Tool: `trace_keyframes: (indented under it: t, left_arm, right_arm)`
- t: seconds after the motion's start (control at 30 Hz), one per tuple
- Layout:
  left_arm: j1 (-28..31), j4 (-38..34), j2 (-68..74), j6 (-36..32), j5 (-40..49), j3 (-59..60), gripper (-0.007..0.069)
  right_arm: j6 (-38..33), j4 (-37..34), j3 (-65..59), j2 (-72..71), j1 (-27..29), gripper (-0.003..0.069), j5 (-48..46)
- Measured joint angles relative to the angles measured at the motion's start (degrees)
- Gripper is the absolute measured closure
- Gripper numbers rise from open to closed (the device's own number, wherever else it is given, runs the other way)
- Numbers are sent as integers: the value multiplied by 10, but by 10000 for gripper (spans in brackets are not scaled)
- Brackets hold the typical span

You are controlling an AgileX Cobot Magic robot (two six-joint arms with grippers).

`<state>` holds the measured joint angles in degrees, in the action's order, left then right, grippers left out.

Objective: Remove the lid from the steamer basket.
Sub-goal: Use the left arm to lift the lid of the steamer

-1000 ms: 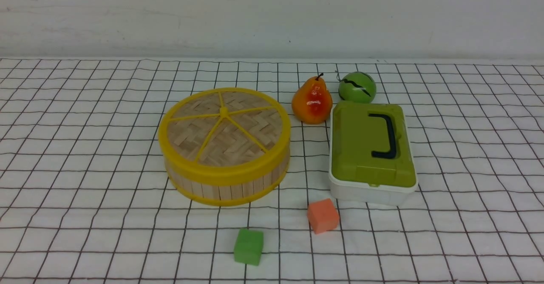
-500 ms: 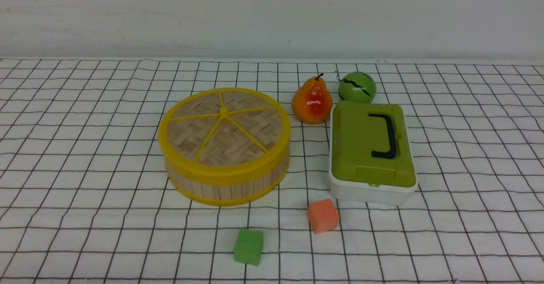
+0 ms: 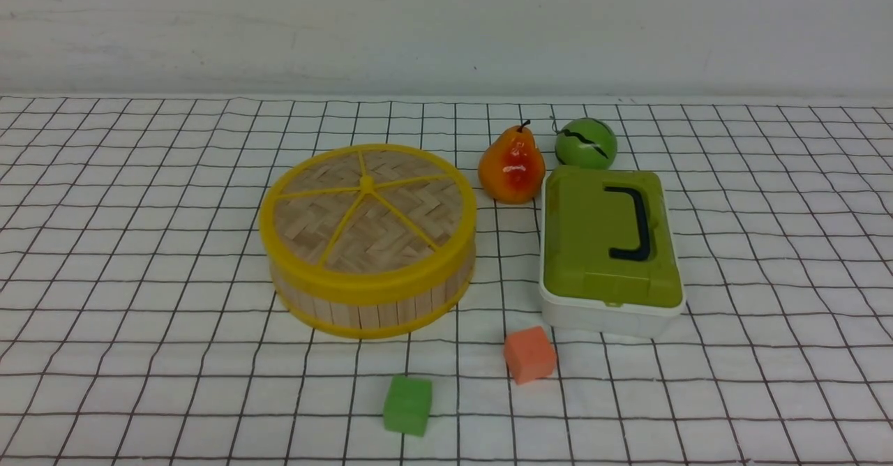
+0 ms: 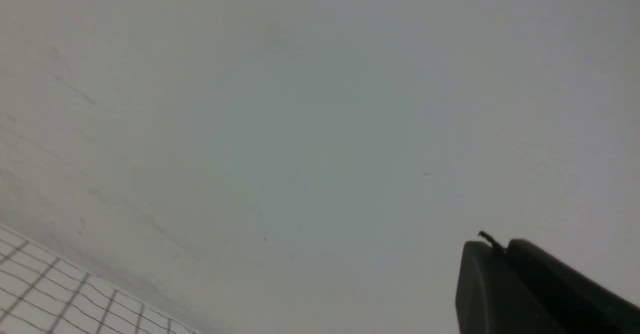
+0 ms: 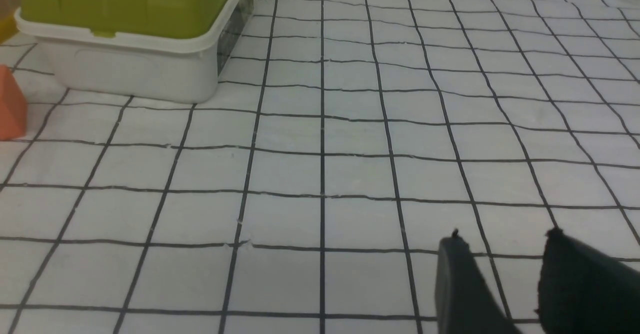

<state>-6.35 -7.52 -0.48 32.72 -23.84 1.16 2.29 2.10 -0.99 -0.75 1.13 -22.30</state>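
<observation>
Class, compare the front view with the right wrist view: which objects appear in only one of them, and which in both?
Only the front view: the pear, the green ball with dark stripes, and the green block.

Only the right wrist view: the right gripper, its dark jaws a little apart.

Both: the green-lidded white box, the orange block and the gridded table surface. A yellow edge by the box in the wrist view may be the steamer basket, but too little shows to be sure.

Possibly a lab: gridded tabletop (image 3: 209, 382)
</observation>
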Motion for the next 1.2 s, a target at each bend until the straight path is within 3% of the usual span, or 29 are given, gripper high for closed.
trace_keyframes:
  t: [0.1, 0.2, 0.27, 0.33, 0.47, 0.57, 0.77, 0.9, 1.03, 1.13, 1.17, 1.2]
  left_arm:
    - [0, -3, 1, 17, 77, -43, 597]
    - [0, 14, 60, -7, 280, -183, 637]
    - [0, 25, 95, -21, 336, -227, 637]
    - [0, 51, 183, -38, 460, -304, 637]
    - [0, 59, 295, -43, 540, -358, 637]
    - [0, -7, 380, -76, 573, -386, 637]
    - [0, -384, 588, -453, 699, -506, 637]
    - [0, -478, 716, -548, 773, -614, 637]
    - [-1, -456, 841, -532, 831, -762, 637]
    - [-19, -362, 918, -463, 853, -875, 637]
    - [-34, -299, 952, -432, 863, -928, 637]
    - [-37, -288, 957, -426, 863, -937, 637]
  right_arm:
    - [0, 0, 0, 0, 0, 419, 0]
    - [0, 0, 0, 0, 0, 419, 0]
    - [0, 0, 0, 0, 0, 419, 0]
    - [0, 0, 0, 0, 0, 419, 0]
    - [0, 0, 0, 0, 0, 419, 0]
    - [0, 0, 0, 0, 0, 419, 0]
    - [0, 0, 0, 0, 0, 419, 0]
    - [0, 0, 0, 0, 0, 419, 0]
    - [0, 0, 0, 0, 0, 419, 0]
    - [0, 0, 0, 0, 0, 419, 0]
    - [0, 0, 0, 0, 0, 419, 0]
    - [0, 0, 0, 0, 0, 419, 0]
